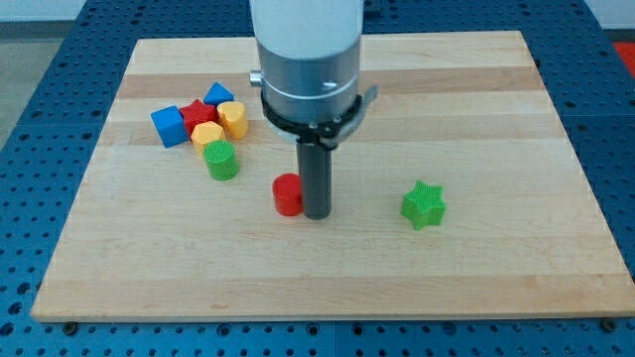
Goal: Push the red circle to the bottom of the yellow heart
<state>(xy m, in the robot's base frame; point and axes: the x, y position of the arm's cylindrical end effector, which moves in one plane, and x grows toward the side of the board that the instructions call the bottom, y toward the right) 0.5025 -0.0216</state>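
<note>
The red circle [288,194] is a short red cylinder near the middle of the wooden board [496,119]. My tip [317,213] stands on the board right beside it, touching or almost touching its right side. Two yellow blocks sit in a cluster at the view's upper left: one [232,119] on the cluster's right side and one [206,135] just below it. I cannot tell which of them is the heart. The red circle lies below and to the right of both.
The cluster also holds a blue cube [170,126], a red block [199,113] and a blue block [218,95]. A green cylinder [221,160] sits just below the cluster. A green star [424,204] lies to the right of my tip.
</note>
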